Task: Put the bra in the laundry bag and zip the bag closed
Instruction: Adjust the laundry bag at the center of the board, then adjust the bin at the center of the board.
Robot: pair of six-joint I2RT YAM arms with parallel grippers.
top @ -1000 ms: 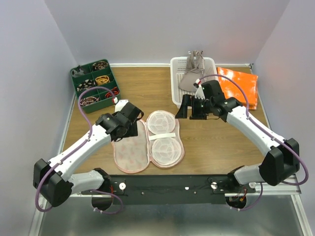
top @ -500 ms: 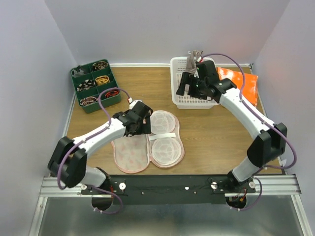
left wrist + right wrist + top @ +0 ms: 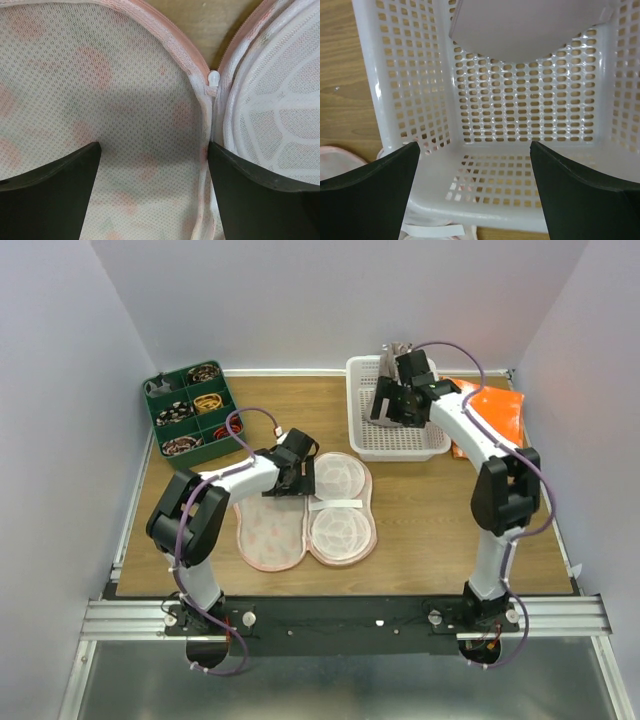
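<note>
Wooden tabletop from above: the laundry bag [image 3: 308, 512] lies unzipped and spread open at centre, with the left gripper [image 3: 298, 478] at its 11 o'clock edge. The bra [image 3: 388, 362] hangs at the white basket's [image 3: 400, 448] 12 o'clock rim, near the right gripper [image 3: 386, 406]. Left wrist: jaws apart over the pink lining, empty. Right wrist: jaws apart and empty, bra at 12 o'clock. Bagging and zipping both remain.

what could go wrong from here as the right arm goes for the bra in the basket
1. The bra lies at the far end of the white basket. The open right gripper could snag the perforated wall or lift the basket along with it.
2. The open left gripper hangs close over the laundry bag, by its zipper. It may block the drop or drag the bag.
</note>
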